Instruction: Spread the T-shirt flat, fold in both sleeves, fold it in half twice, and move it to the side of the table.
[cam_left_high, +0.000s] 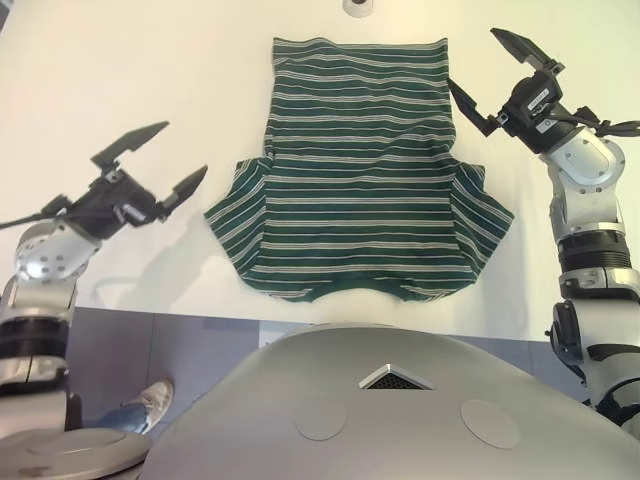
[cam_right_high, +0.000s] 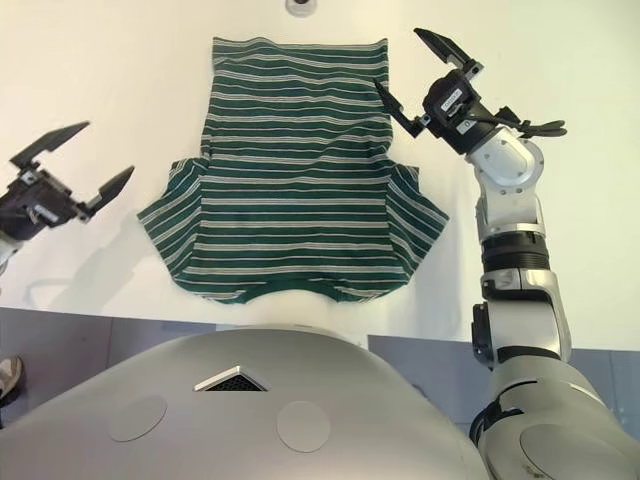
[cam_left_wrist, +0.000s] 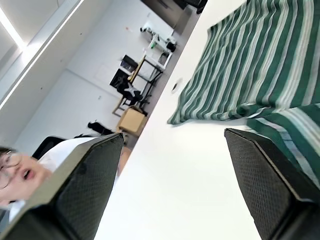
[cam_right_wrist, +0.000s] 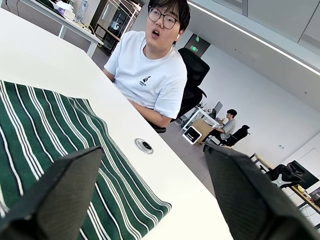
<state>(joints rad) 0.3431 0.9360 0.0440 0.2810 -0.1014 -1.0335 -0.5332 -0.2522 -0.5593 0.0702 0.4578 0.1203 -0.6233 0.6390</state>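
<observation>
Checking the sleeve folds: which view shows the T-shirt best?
Left eye view: the whole T-shirt lies centred, both sleeves spread out. The right eye view shows the same, off-centre. The wrist views catch a striped edge beyond the open left claw and a corner beyond the open right claw.

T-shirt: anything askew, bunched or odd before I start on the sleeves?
Nothing serious. The T-shirt lies spread on the white table, collar towards the robot, left sleeve and right sleeve out. Only small puckers show where each sleeve meets the body. The left gripper and right gripper hang open at its sides.
</observation>
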